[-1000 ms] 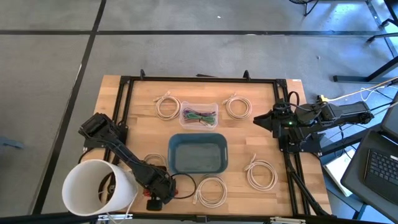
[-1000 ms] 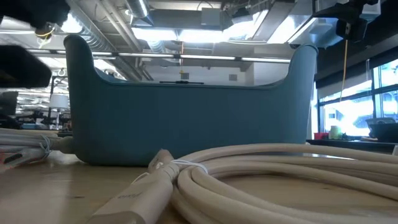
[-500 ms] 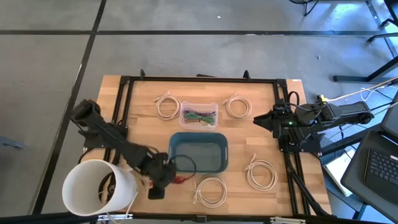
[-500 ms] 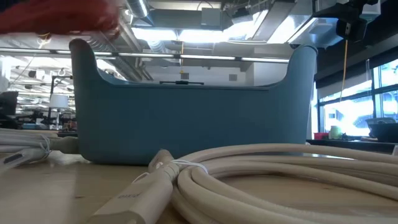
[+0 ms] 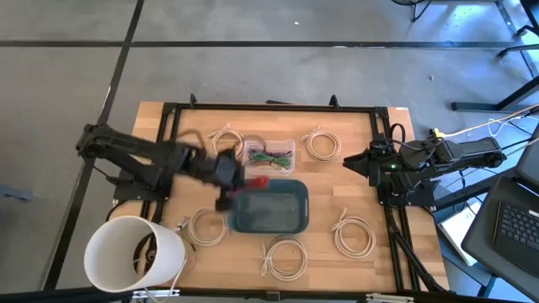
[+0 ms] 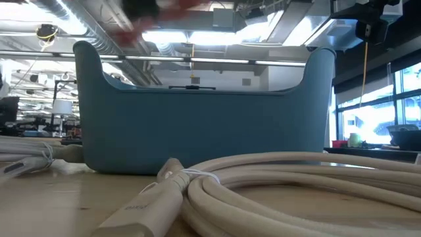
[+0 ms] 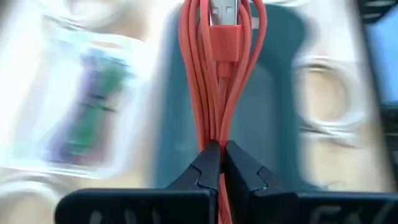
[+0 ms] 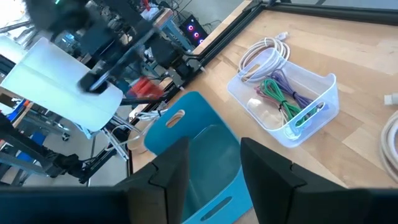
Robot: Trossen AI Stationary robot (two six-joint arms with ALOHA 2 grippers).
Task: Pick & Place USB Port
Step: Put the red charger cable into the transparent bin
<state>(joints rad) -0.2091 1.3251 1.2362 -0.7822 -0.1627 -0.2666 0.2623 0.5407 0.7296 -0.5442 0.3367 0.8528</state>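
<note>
Cable [image 5: 258,181], red and bundled, hangs pinched in the left gripper [image 5: 234,178] at frame centre over the bin's [image 5: 268,220] upper-left rim; best centre it above the clear box of cables before releasing, right gripper [image 5: 352,162] idling spread at right.

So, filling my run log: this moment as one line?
left gripper: shut on red cable | over blue bin | right gripper: open, parked

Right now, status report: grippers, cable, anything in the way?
Left gripper shut on red coiled USB cable, over blue plastic bin. Right gripper open, parked at table edge. Nothing blocking.
</note>
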